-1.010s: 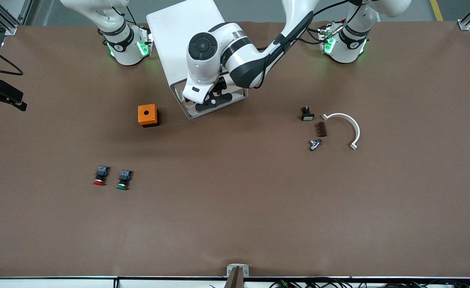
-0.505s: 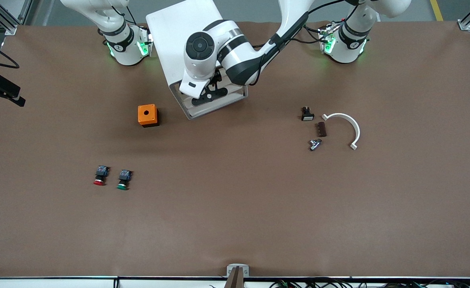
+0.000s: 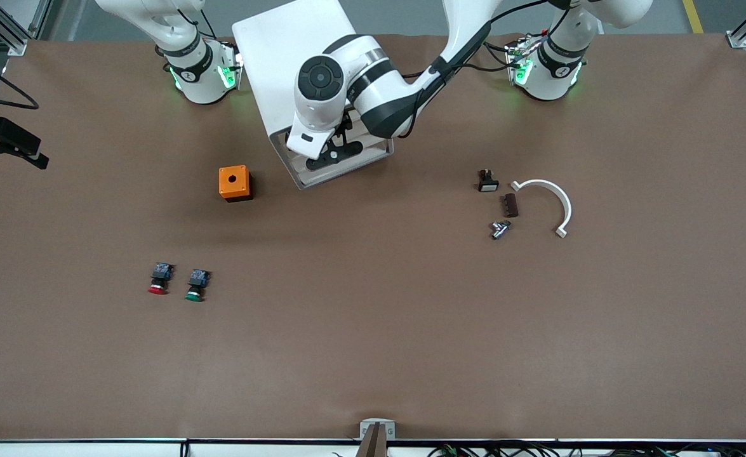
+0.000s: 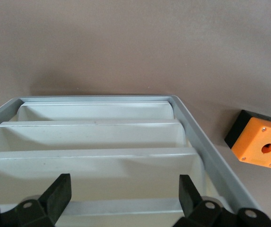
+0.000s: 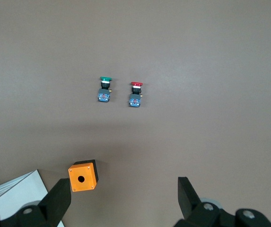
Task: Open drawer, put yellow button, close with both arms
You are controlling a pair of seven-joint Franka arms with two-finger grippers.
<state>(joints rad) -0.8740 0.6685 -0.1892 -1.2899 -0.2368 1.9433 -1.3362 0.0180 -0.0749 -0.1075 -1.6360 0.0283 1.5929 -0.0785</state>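
The white cabinet [image 3: 290,57] stands between the two arm bases. My left gripper [image 3: 334,154] is at the top of the cabinet's front. In the left wrist view it [image 4: 124,184] is open and empty, its fingers [image 4: 59,187] spread over the uppermost drawer's edge [image 4: 126,207]. The three lower drawer fronts step away below it. No drawer sticks out past the frame. My right gripper [image 5: 123,189] is open and empty, held high over the table beside the cabinet, with the orange cube [image 5: 82,176] under one finger. The yellow button is the orange cube.
The orange cube with a hole [image 3: 234,183] sits beside the cabinet toward the right arm's end. A red button [image 3: 159,279] and a green button [image 3: 196,285] lie nearer the front camera. A black switch [image 3: 487,181], brown strip [image 3: 510,205], metal piece [image 3: 499,229] and white curved piece [image 3: 553,200] lie toward the left arm's end.
My left hand has moved a little in toward the cabinet front, away from the front camera. Nothing on the table has moved.
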